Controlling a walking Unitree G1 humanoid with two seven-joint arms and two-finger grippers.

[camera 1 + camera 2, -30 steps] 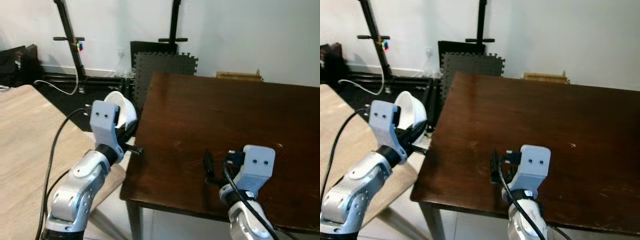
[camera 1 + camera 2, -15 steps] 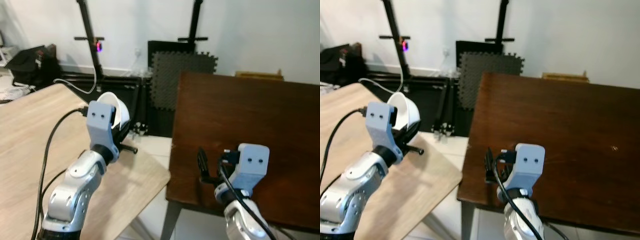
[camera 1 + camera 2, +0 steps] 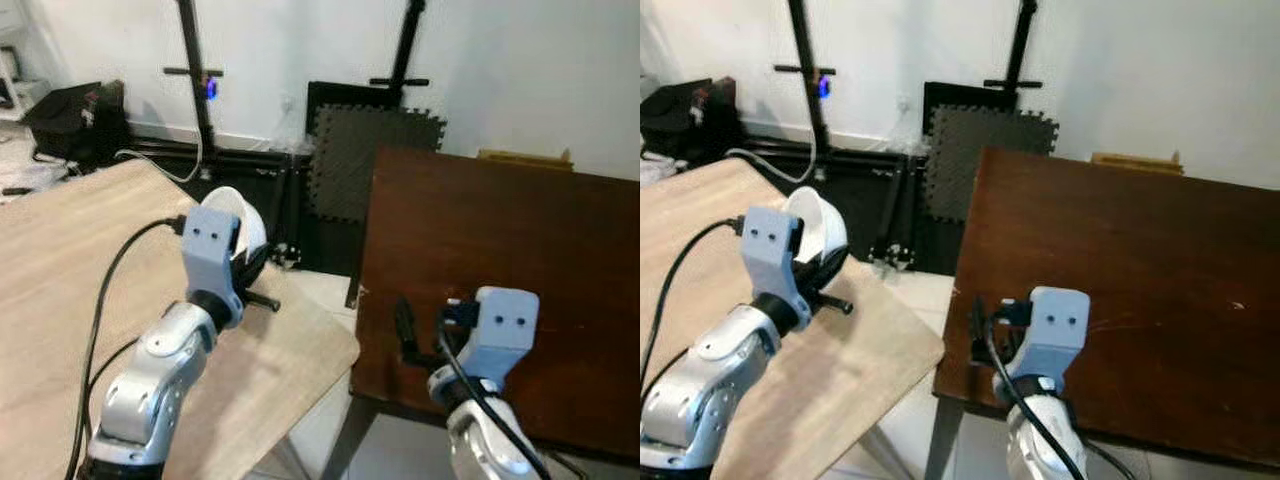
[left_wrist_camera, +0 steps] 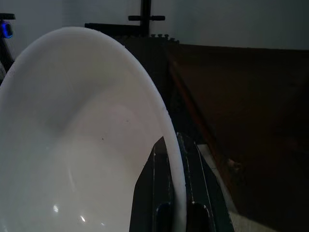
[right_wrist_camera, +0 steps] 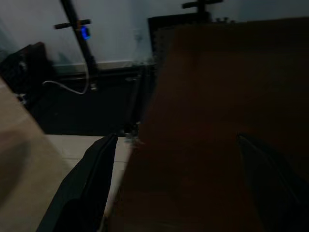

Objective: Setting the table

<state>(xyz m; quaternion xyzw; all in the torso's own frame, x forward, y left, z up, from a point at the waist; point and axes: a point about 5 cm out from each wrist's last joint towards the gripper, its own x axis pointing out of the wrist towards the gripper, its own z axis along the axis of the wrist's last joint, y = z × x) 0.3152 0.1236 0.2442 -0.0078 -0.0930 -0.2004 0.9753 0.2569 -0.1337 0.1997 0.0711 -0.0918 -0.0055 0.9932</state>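
One white bowl (image 3: 243,222) is pinched by its rim in the left claw (image 4: 172,193), at 10 o'clock over the light worktop (image 3: 60,260). Right claw (image 5: 183,183) is spread, empty. Rim-only grip; slipping is risked.

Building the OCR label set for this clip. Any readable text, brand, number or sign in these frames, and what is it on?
None readable.
White bowl held by the left gripper: plain, no print.
Dark wooden table and light wooden table: no markings.
Black stand: a blue light, no characters.
Right gripper: no label visible.
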